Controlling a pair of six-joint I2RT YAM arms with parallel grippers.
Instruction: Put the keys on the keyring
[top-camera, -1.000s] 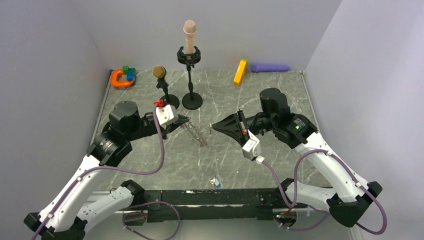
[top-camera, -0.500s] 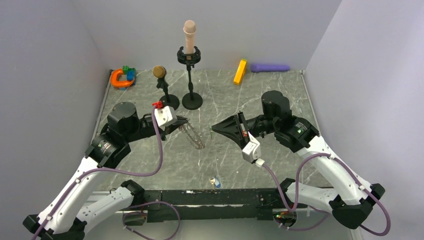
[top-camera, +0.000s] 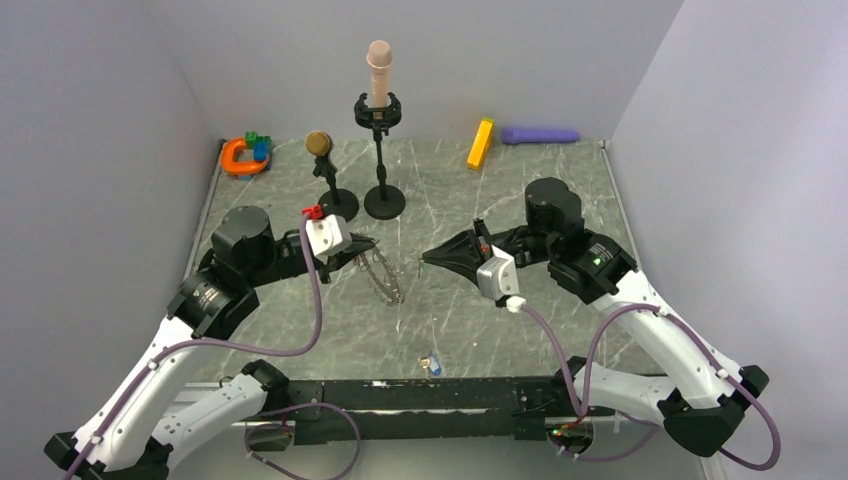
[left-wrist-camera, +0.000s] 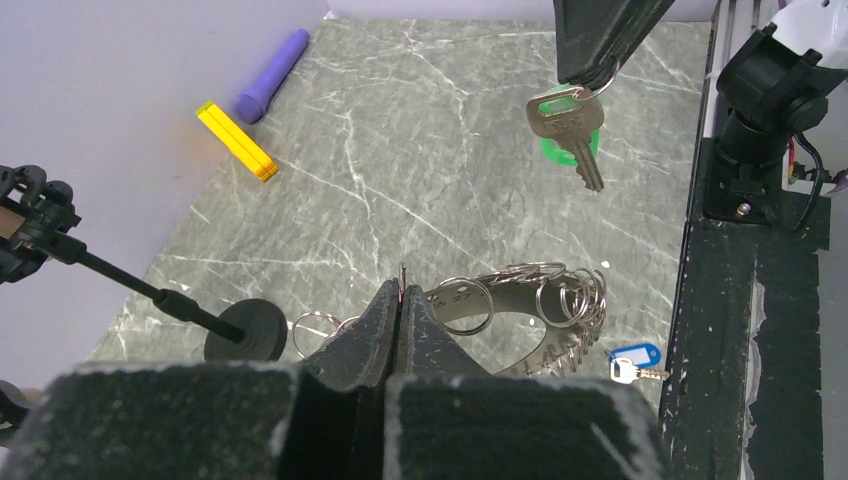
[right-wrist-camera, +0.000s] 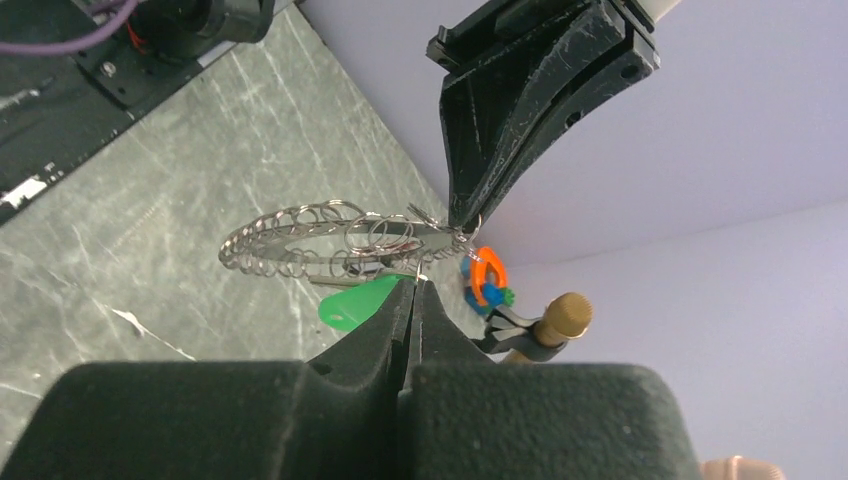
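My left gripper (top-camera: 358, 243) is shut on the rim of the keyring (top-camera: 384, 279), a large grey metal ring carrying several small split rings. The ring hangs slanted above the table. In the left wrist view the gripper (left-wrist-camera: 401, 290) pinches the keyring (left-wrist-camera: 520, 305) at its edge. My right gripper (top-camera: 425, 262) is shut on the small loop of the green key (left-wrist-camera: 568, 125), which dangles from its tips. In the right wrist view the gripper (right-wrist-camera: 412, 287) holds the green key (right-wrist-camera: 358, 302) just under the keyring (right-wrist-camera: 320, 237). No red key shows.
A small key with a blue tag (top-camera: 431, 364) lies near the front edge. Two stands on round black bases (top-camera: 385, 201) (top-camera: 338, 204) rise behind the grippers. An orange clamp (top-camera: 243, 157), a yellow block (top-camera: 480, 143) and a purple cylinder (top-camera: 540, 134) lie along the back.
My left gripper has stayed about where it was with the keyring. My right wrist has rolled, its tip staying about where it was with the green key.
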